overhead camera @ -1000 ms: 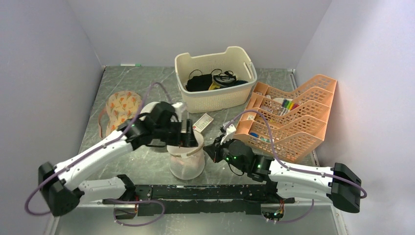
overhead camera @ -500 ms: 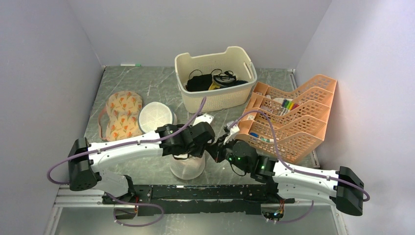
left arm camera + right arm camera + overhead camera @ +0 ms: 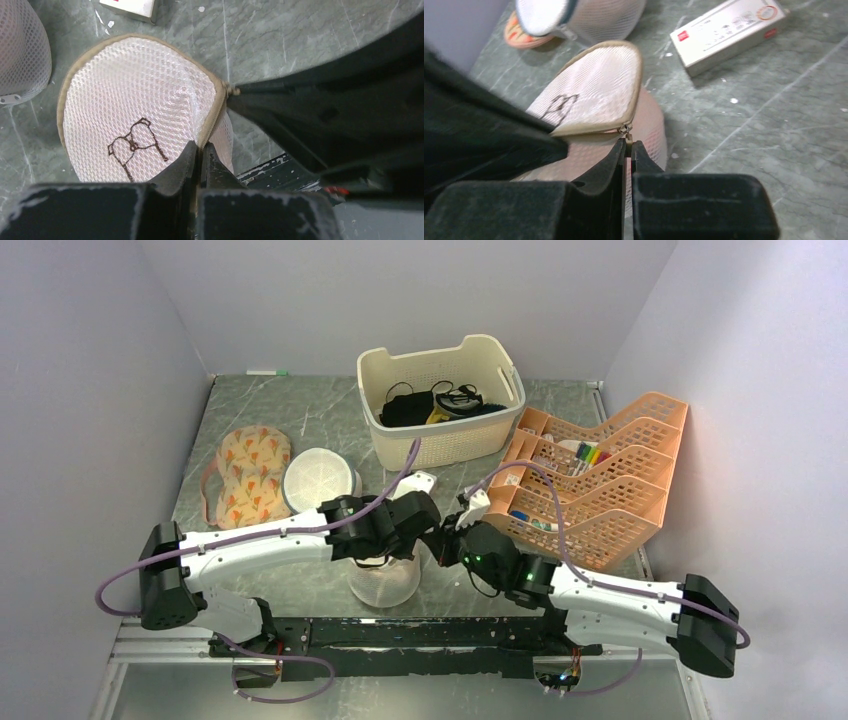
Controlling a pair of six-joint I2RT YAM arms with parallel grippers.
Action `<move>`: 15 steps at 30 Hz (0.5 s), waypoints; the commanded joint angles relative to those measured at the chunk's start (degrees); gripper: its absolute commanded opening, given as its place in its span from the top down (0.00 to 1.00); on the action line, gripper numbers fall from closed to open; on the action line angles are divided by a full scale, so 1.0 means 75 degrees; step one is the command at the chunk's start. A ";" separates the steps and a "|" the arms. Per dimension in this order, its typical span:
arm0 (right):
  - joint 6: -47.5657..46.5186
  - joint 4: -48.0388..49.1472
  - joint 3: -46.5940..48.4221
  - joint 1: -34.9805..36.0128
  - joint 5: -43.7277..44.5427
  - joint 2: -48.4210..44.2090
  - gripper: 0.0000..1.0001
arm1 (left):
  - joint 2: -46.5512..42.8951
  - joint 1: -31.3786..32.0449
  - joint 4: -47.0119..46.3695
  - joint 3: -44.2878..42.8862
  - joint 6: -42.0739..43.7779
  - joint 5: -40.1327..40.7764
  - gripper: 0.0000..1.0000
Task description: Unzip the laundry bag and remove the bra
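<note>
The laundry bag [image 3: 380, 585] stands near the table's front edge. Its beige-rimmed mesh face [image 3: 125, 100] carries a small black glasses-like mark. My left gripper [image 3: 201, 146] is shut on the beige rim of that face, and in the top view my left gripper [image 3: 412, 538] covers the bag's top. My right gripper [image 3: 628, 144] is shut on the zipper pull [image 3: 626, 131] at the bag's edge, close beside the left gripper. The zip gapes a little under the lifted rim. Only pinkish colour shows through the mesh, and the bra is hidden.
A plain white round mesh bag [image 3: 318, 478] and a floral two-cup fabric piece [image 3: 248, 468] lie to the far left. A small white box [image 3: 729, 35] lies behind the bag. A cream basket [image 3: 440, 440] stands at the back and an orange rack [image 3: 600, 480] at the right.
My left arm swung down and to the right over the bag, and its jaws went from open to shut on the rim. The right gripper stayed shut at the zipper pull.
</note>
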State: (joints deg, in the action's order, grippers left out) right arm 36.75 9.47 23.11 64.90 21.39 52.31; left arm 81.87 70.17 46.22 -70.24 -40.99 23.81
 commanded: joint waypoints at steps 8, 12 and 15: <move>0.0058 -0.0825 -0.0253 -0.2151 -0.1078 -0.0264 1.00 | -0.0354 -0.0028 0.0183 0.0498 -0.0344 0.0495 0.93; -0.0368 0.0160 -0.0741 -0.2279 -0.2227 -0.1183 1.00 | -0.0141 -0.0118 0.0323 0.0499 -0.0342 0.0656 0.93; -0.0566 0.0759 -0.0968 -0.2272 -0.2863 -0.1654 1.00 | -0.0067 -0.0361 0.0449 0.0373 -0.0186 0.0827 0.93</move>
State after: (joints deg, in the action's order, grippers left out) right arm 36.34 9.54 17.87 49.01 4.71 43.99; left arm 80.88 69.84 42.09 -67.66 -42.50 24.86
